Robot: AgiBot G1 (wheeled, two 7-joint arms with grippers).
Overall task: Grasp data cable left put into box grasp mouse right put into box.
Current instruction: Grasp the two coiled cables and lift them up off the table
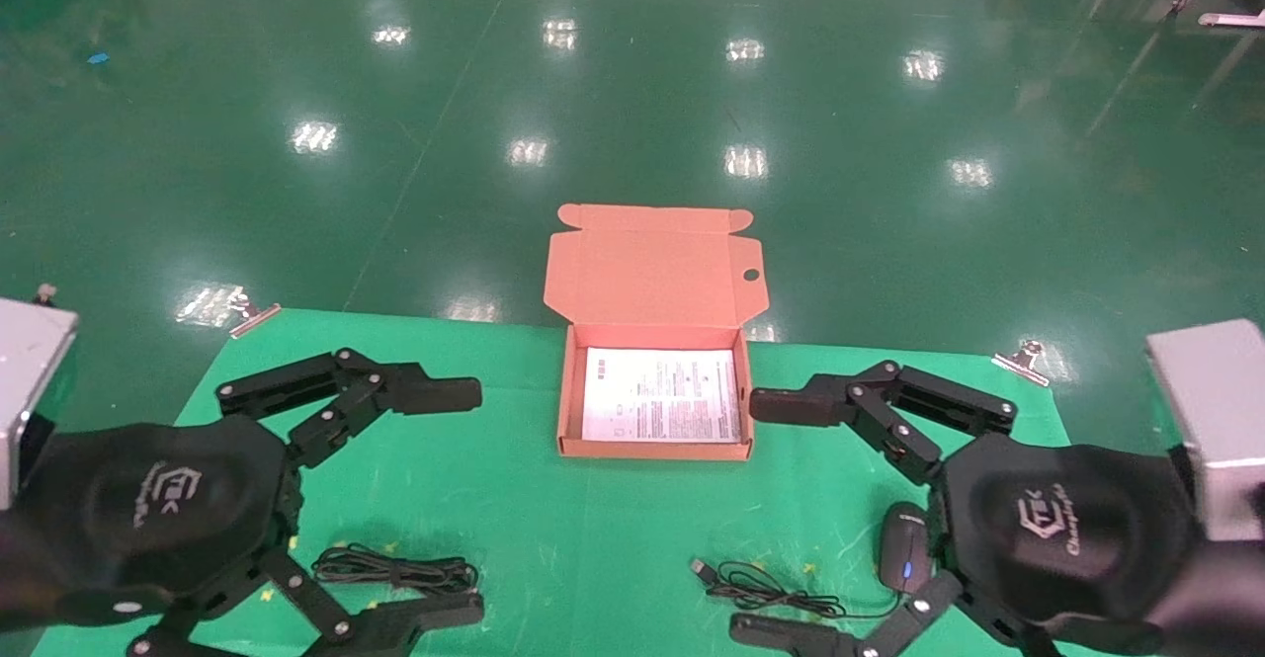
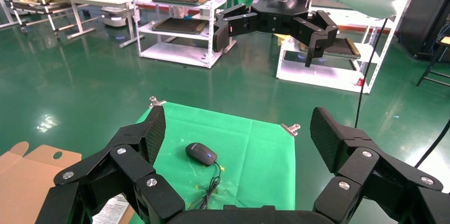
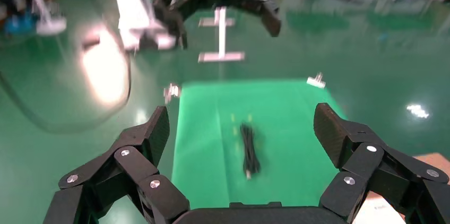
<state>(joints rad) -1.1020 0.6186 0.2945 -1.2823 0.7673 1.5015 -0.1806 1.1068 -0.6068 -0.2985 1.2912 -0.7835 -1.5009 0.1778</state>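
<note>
**Operator:** Checking start conditions. Where do the parts lie relative to the box (image 1: 567, 410)?

**Technician:** The box sits open on the green mat (image 1: 553, 529), lid flap raised on its far side, a white sheet (image 1: 660, 395) on its bottom, nothing else inside. The cable (image 1: 395, 570) lies on the mat to the robot's left of the box and nearer the robot. The mouse (image 1: 904, 558) lies to the robot's right of the box, also nearer the robot, its cord (image 1: 761, 590) lying bundled toward the box side and ending in a USB plug.

**Operator:** Gripper status?

**Technician:** The left gripper (image 1: 450, 507) hovers above the mat left of the box, jaws spread wide and holding nothing; the cable lies below the span between its fingers. The right gripper (image 1: 781, 519) hovers right of the box, likewise spread and holding nothing, with the mouse on the mat far below it.

**Operator:** Failure risks?

**Technician:** Three, by my judgement.
1. The cable is thin and lies flat. A closure set too high would likely slip over it; one set too low could pinch the mat and drag it.
2. The mouse cord is bundled. Lifting the mouse may leave the cord hanging over the box wall or snagging a finger.
3. Both grippers hover high to either side of the box. A wide approach could knock its wall or lid flap and shift it.
</note>
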